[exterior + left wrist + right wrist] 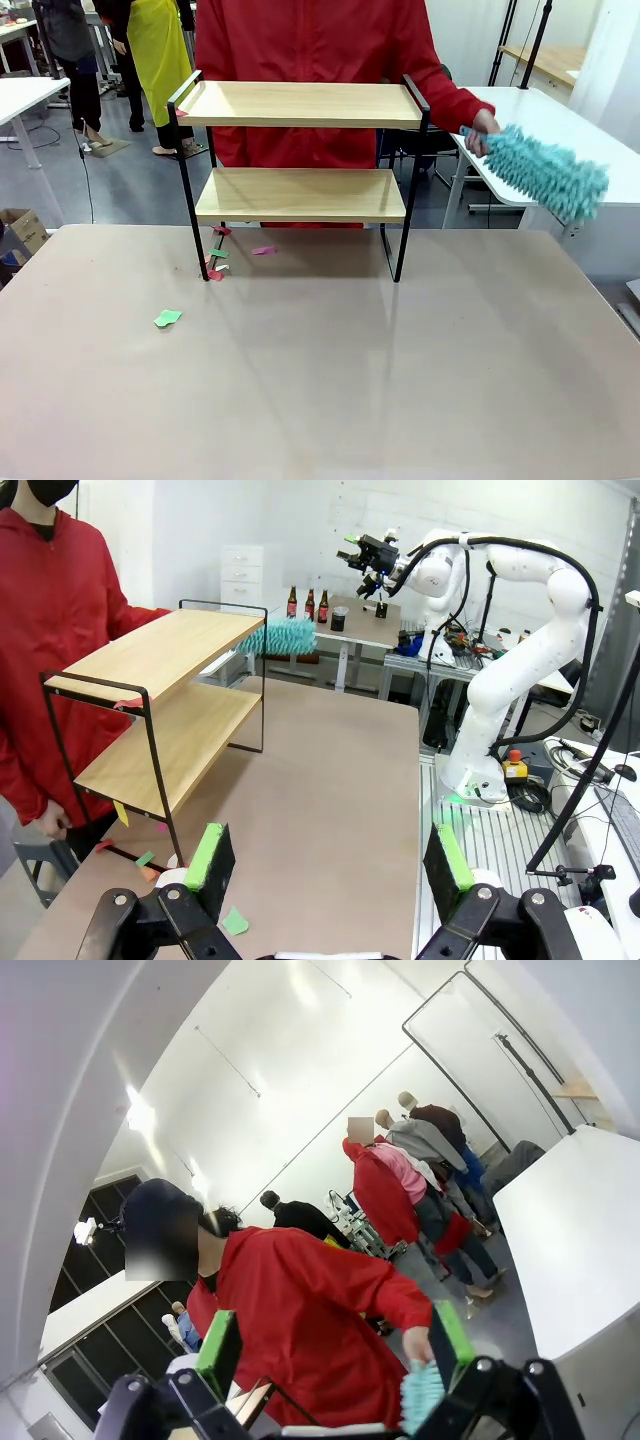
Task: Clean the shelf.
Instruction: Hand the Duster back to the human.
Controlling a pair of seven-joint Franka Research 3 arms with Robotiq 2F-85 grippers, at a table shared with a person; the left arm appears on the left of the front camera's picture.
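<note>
The shelf (300,175) stands upright toward the far side of the counter (330,380), directly in front of a person in a red jacket (320,60) who holds a teal duster (548,172) out to the robot's right, well clear of the frame and not touching either board. Both boards look bare but for a red scrap at the left end of the top one and a yellow scrap at the edge of the lower one, while small scraps of paper lie on the counter: a pink scrap (263,250) and a few red and green ones (216,262) by the shelf's left legs, and a green scrap (167,318) farther toward the robot. Judging from that, the sweeping of the boards seems largely done or paused, and the next move would call for either another pass with the duster or gathering the fallen scraps; picking such thin, flat paper off a smooth surface would need a low, precise pinch. The left end effector (330,865) hangs above the counter with its green-padded fingers (207,855) spread wide, holding nothing; the right end effector (335,1350) is raised, likewise spread and empty. The boards are pale wood with a smooth matte grain, set in a thin black metal frame with raised side rails. The duster is a fluffy oblong of soft chenille strands, and the counter is a flat, faintly glossy beige.
</note>
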